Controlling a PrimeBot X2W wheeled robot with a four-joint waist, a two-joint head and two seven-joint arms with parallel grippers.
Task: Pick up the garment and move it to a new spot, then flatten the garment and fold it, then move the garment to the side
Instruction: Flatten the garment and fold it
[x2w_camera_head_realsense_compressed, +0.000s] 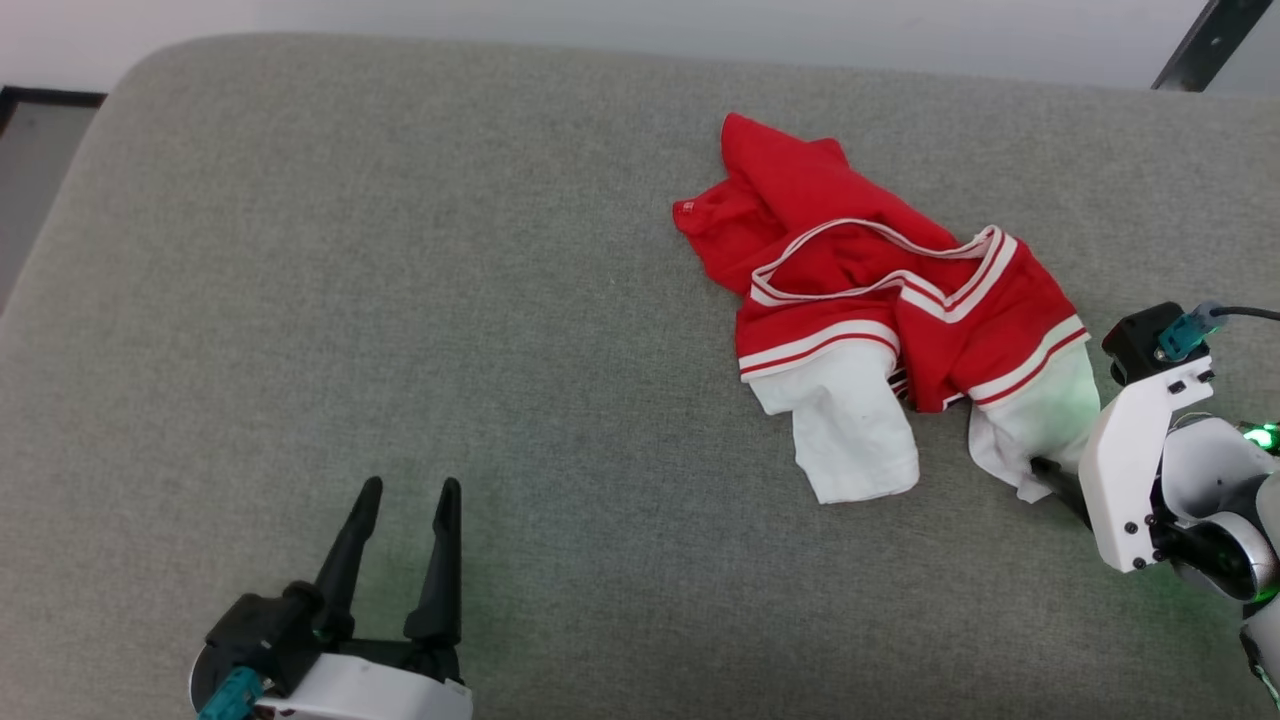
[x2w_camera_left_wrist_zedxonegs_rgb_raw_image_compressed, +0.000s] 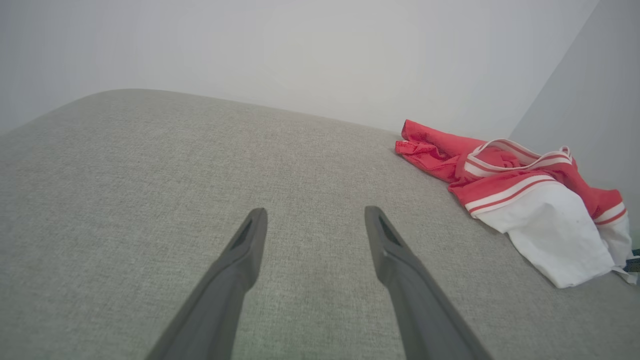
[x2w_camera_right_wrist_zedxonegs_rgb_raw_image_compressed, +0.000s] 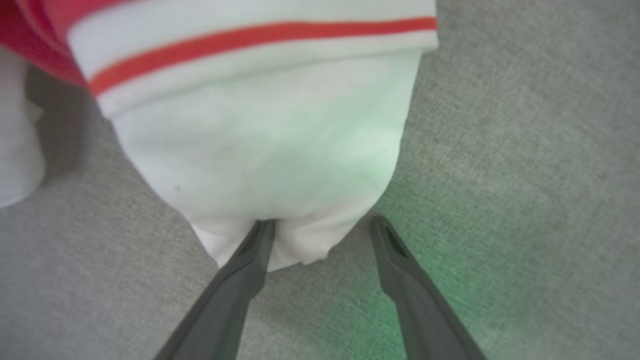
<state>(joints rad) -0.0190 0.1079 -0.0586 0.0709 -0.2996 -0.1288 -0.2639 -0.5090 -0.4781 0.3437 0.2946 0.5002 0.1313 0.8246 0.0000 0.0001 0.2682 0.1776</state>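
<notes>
The garment (x2w_camera_head_realsense_compressed: 850, 270) lies crumpled on the right half of a grey fabric surface (x2w_camera_head_realsense_compressed: 400, 250): red body, striped V-neck on top, two white sleeves pointing toward me. My right gripper (x2w_camera_head_realsense_compressed: 1045, 468) sits at the tip of the right-hand white sleeve. In the right wrist view the right gripper (x2w_camera_right_wrist_zedxonegs_rgb_raw_image_compressed: 320, 225) is open, its fingers straddling the end of that sleeve (x2w_camera_right_wrist_zedxonegs_rgb_raw_image_compressed: 260, 150), the cloth bunched between the tips. My left gripper (x2w_camera_head_realsense_compressed: 410, 490) rests open at the lower left, far from the garment (x2w_camera_left_wrist_zedxonegs_rgb_raw_image_compressed: 520, 180). Nothing lies between the left gripper's (x2w_camera_left_wrist_zedxonegs_rgb_raw_image_compressed: 315, 215) fingers.
The grey surface has a rounded far-left corner (x2w_camera_head_realsense_compressed: 150, 70) and a back edge along a pale wall (x2w_camera_head_realsense_compressed: 700, 25). A dark bar (x2w_camera_head_realsense_compressed: 1205, 45) slants at the top right. Bare fabric stretches left of the garment.
</notes>
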